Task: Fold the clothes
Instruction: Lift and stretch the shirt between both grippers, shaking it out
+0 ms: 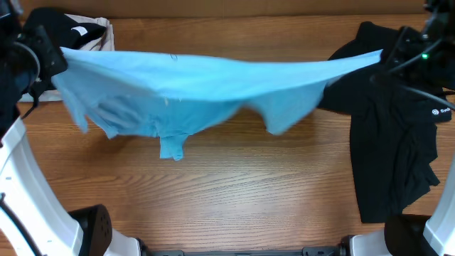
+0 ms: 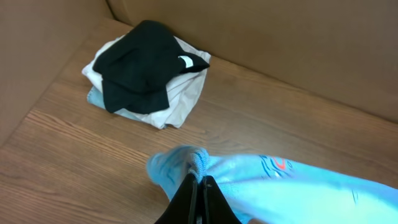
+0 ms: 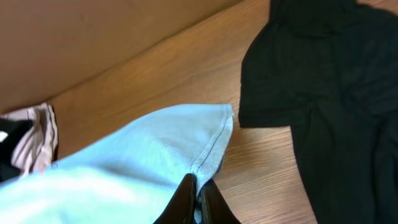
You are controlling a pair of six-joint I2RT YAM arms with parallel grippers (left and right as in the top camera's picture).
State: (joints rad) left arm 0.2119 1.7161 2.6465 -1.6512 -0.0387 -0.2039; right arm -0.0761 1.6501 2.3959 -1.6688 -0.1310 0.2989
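A light blue shirt (image 1: pixel 199 89) hangs stretched in the air across the table between my two grippers. My left gripper (image 1: pixel 58 53) is shut on its left corner; in the left wrist view the jaws (image 2: pixel 200 182) pinch the bunched blue cloth (image 2: pixel 280 186). My right gripper (image 1: pixel 384 55) is shut on its right corner; in the right wrist view the jaws (image 3: pixel 198 184) clamp the hemmed edge (image 3: pixel 155 155). The shirt's middle sags toward the table.
A black garment (image 1: pixel 394 142) lies spread on the right side of the table, also seen in the right wrist view (image 3: pixel 329 93). A folded pile with a black piece on white ones (image 1: pixel 78 32) sits at the back left (image 2: pixel 146 71).
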